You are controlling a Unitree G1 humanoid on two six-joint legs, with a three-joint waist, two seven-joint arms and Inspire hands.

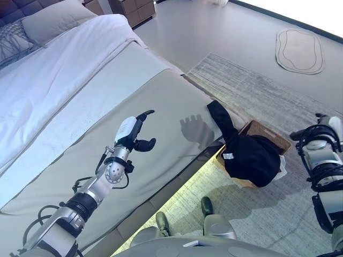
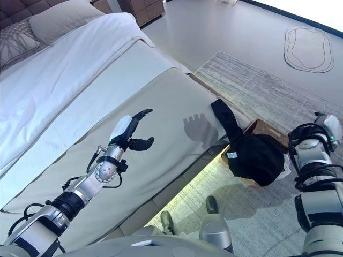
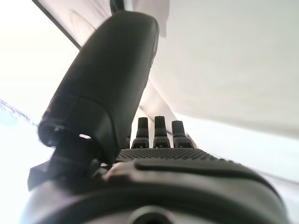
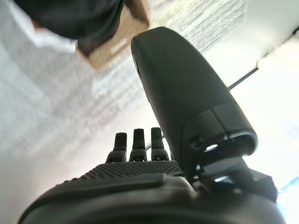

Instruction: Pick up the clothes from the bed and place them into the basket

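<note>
Left eye view, from nine o'clock across: the left hand (image 1: 132, 135) hovers over the bed (image 1: 80, 101), fingers loosely spread and empty. At three o'clock the black garment (image 1: 249, 155) lies heaped in the basket (image 1: 270, 134), one sleeve trailing onto the bed edge. It looks soft and light, so that sleeve seems the place to pinch; the right hand (image 4: 154, 154) hangs beyond, fingers straight, holding nothing.

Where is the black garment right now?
In the left eye view the black garment lies mostly in the brown basket on the rug beside the bed, one part trailing up onto the bed's edge, on the robot's right.
</note>
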